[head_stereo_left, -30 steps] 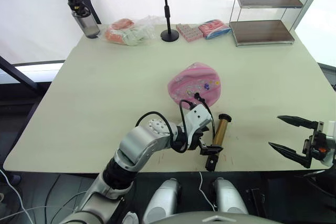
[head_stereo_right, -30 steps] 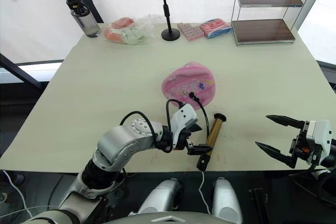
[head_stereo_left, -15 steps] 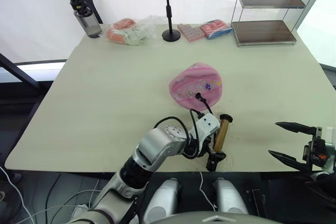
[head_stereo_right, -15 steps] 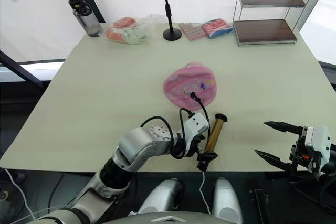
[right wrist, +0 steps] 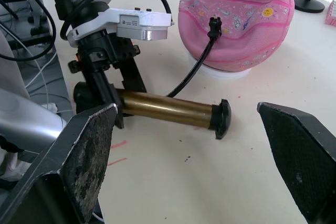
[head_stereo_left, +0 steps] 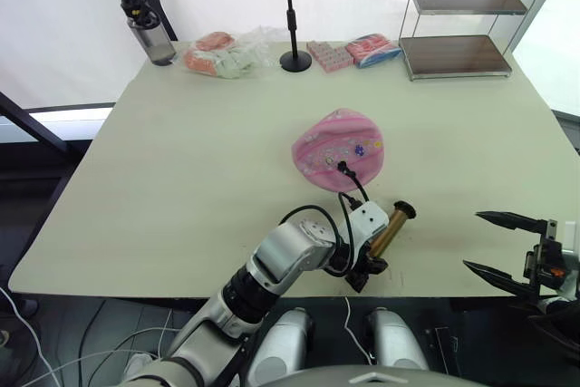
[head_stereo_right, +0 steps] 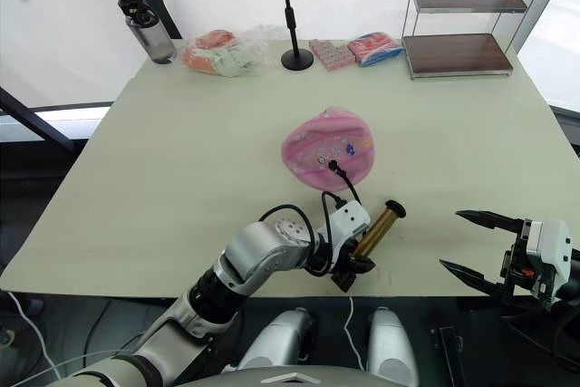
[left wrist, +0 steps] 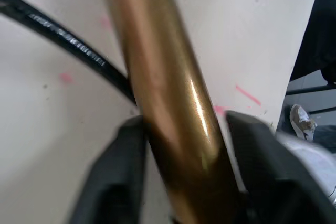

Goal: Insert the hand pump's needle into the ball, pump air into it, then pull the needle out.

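Near the table's (head_stereo_left: 181, 178) front edge, the left gripper (right wrist: 107, 85) is pinching the hand pump (right wrist: 168, 108) at its cylinder, both fingers (left wrist: 118, 166) pressing against the brass barrel. The pump's hose (right wrist: 197, 66) is running into the ball (head_stereo_left: 338, 149) just behind it. Off to the right, the right gripper (head_stereo_left: 503, 246) is hovering with its fingers spread wide.

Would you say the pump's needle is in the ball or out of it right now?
In. The hose's black fitting sits planted on the ball, hose running back to the pump; the pin itself is hidden.
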Controlling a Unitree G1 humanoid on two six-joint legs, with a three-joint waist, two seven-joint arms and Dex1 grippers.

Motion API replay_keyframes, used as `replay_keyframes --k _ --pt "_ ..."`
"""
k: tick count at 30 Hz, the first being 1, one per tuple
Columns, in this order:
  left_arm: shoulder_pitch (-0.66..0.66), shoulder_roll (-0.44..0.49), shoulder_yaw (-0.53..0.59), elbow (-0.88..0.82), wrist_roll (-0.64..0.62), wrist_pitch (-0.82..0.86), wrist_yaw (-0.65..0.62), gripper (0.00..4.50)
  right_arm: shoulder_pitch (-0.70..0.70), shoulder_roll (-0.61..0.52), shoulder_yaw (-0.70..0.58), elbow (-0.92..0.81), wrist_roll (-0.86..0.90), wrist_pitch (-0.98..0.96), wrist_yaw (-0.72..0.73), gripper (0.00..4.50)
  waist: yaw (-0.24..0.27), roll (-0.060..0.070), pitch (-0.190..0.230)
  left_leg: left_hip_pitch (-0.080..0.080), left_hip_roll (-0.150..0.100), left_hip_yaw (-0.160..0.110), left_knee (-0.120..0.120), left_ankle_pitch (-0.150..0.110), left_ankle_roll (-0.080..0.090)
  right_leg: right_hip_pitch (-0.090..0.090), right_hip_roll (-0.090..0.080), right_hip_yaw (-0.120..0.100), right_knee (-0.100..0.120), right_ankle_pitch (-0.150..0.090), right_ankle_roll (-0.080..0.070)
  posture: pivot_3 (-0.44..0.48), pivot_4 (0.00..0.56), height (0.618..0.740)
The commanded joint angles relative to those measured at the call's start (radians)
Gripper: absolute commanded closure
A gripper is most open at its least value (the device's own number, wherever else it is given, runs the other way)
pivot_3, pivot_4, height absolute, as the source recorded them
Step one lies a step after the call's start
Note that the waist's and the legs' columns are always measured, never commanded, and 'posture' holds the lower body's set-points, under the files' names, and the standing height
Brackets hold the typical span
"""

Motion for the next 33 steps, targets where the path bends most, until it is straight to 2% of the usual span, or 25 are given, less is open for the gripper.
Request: replay_keyframes --k 1,7,11,15,18,24,30,33 --pt "-0.009 0.031 0.001 -0.03 -0.004 -0.039 -0.035 3.49 0.005 0.003 -0.027 -0.03 0.01 -0.019 -0.008 0.0 -0.001 0.0 0.0 0.0 0.0 0.0 0.0 0.0 0.0 0.0 0.0 0.0 0.0 0.0 0.0 0.0 0.15 0.74" --pt "0.002 0.158 0.0 -0.082 -0.002 -0.211 -0.161 3.49 -0.008 0.02 -0.013 -0.053 0.028 0.009 -0.046 0.0 -0.001 0.0 0.0 0.0 0.0 0.0 0.0 0.0 0.0 0.0 0.0 0.0 0.0 0.0 0.0 0.0 0.15 0.74" --pt "0.029 0.202 0.066 -0.068 -0.02 -0.305 -0.219 3.49 -0.03 0.054 0.006 -0.1 0.051 0.089 -0.145 0.0 0.0 0.0 0.0 0.0 0.0 0.0 0.0 0.0 0.0 0.0 0.0 0.0 0.0 0.0 0.0 0.0 0.15 0.74" --pt "0.047 0.209 0.124 -0.042 -0.01 -0.419 -0.249 3.49 -0.04 0.084 0.035 -0.178 0.118 0.23 -0.257 0.0 0.001 0.0 0.0 -0.001 0.0 0.0 0.0 0.0 0.0 0.0 -0.001 0.0 0.0 0.0 0.0 0.0 0.15 0.74" --pt "0.066 0.221 0.15 -0.036 -0.016 -0.495 -0.3 3.49 -0.072 0.105 0.062 -0.224 0.152 0.382 -0.419 0.0 0.0 0.0 0.0 -0.001 0.0 0.0 0.0 0.0 0.0 -0.001 -0.001 0.001 0.0 0.0 0.0 0.0 0.15 0.74" --pt "0.127 0.216 0.19 -0.023 -0.028 -0.64 -0.376 3.49 -0.17 0.2 0.094 -0.319 0.385 0.624 -0.688 0.0 0.0 0.001 0.0 -0.002 0.001 0.0 0.0 -0.001 0.001 -0.003 -0.001 0.001 0.0 0.0 -0.001 0.0 0.15 0.74" --pt "0.146 0.172 0.235 0.032 -0.036 -0.713 -0.388 3.49 -0.256 0.313 0.105 -0.352 0.615 0.726 -0.926 0.0 -0.001 0.001 0.0 -0.003 0.0 0.0 0.0 -0.002 0.003 -0.004 -0.001 0.001 0.0 0.0 -0.001 0.0 0.15 0.74" --pt "0.157 0.139 0.26 0.053 -0.052 -0.738 -0.39 3.49 -0.279 0.371 0.134 -0.371 0.663 0.731 -1.012 0.0 -0.001 0.001 0.0 -0.003 0.0 0.0 0.0 -0.002 0.003 -0.005 0.0 0.001 0.0 0.0 -0.001 0.0 0.15 0.74"
